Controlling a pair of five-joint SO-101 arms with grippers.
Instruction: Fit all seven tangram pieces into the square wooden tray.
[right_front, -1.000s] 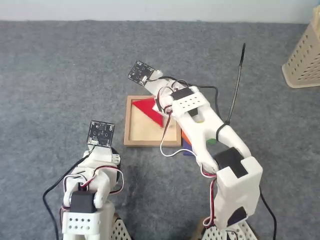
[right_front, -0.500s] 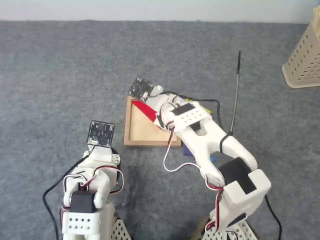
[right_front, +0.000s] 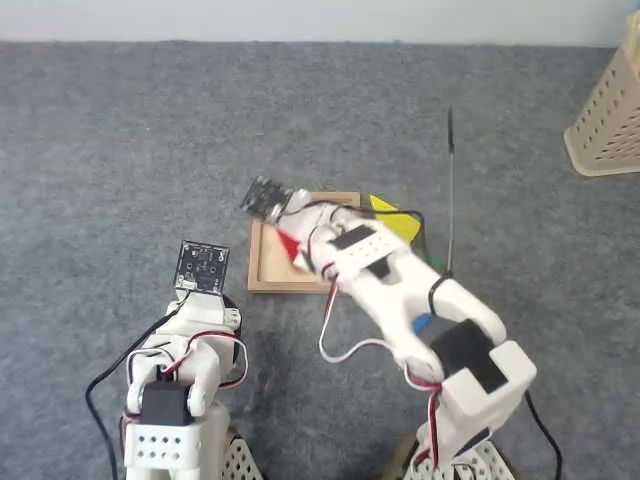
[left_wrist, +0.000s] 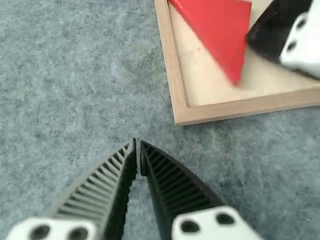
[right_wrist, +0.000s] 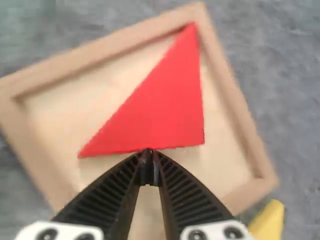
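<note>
Our right hand (right_wrist: 148, 157), pressed together, touches the red triangle (right_wrist: 160, 112) at its edge — to nudge it, we judge, snug into the tray (right_wrist: 100, 47).

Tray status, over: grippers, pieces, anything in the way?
Left gripper shut, over carpet near tray corner. Right gripper shut, tips at red triangle edge. Red triangle lies in tray; yellow piece outside it. Nothing seen blocking.

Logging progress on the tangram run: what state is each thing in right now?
Square wooden tray: flat on the carpet, mostly unfilled.
Red triangle: lying flat inside the tray.
Yellow piece: outside the tray, on the carpet.
Left gripper: shut, over bare carpet near the tray.
Right gripper: shut, tips at the red triangle's edge.
</note>
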